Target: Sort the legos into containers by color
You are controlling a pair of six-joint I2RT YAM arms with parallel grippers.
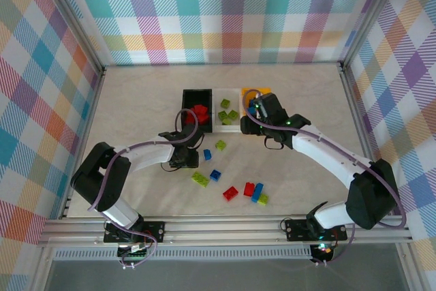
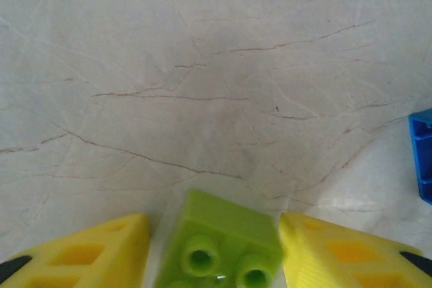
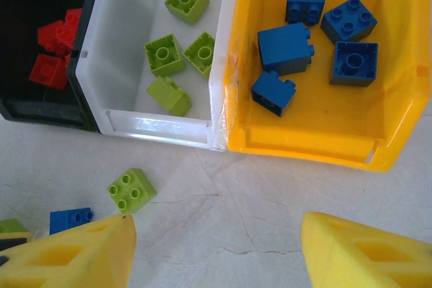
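l claw point(image 2: 214, 227) round green lego point(image 2: 221, 247), grip unclear, blue lego point(image 2: 422, 161) near; r claw point(image 3: 217, 224) apart.

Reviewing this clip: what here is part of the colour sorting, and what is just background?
In play: black bin, white bin, yellow bin, red bricks, green bricks, blue bricks, loose bricks on the table.
Just fixtures: plaid walls, aluminium rail.

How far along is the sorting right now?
Done: red bricks sit in the black bin, four green bricks in the white bin, five blue bricks in the yellow bin. In hand: the left tool straddles a green brick. Left: roughly eight loose bricks on the table.
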